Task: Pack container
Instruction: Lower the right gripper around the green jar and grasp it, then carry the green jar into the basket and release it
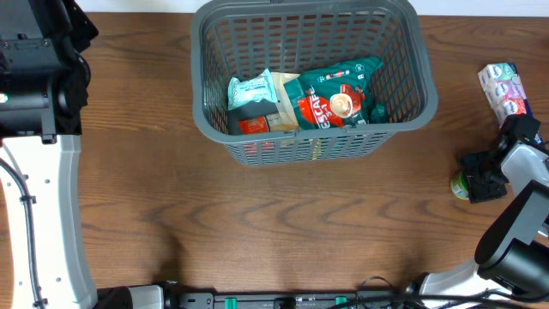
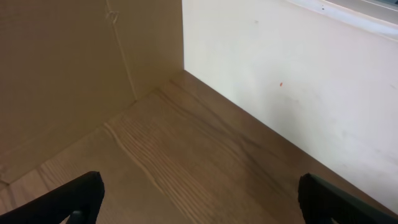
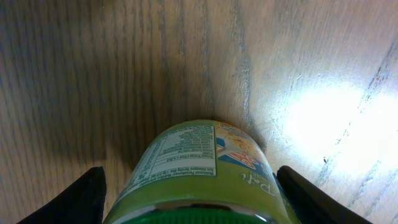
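While the right gripper (image 3: 191, 190) straddles a small green-lidded jar (image 3: 193, 158) well to the right of the large dark grey slotted plastic basket (image 1: 396, 60), I cannot tell whether its jaws pinch it. The basket stands on the brown wooden table (image 1: 257, 223), holding a green-and-red pouch (image 1: 339, 99) and a pale blue packet (image 1: 250, 90). Far left of the basket, the left gripper (image 2: 199, 202) gapes, nothing between its fingers.
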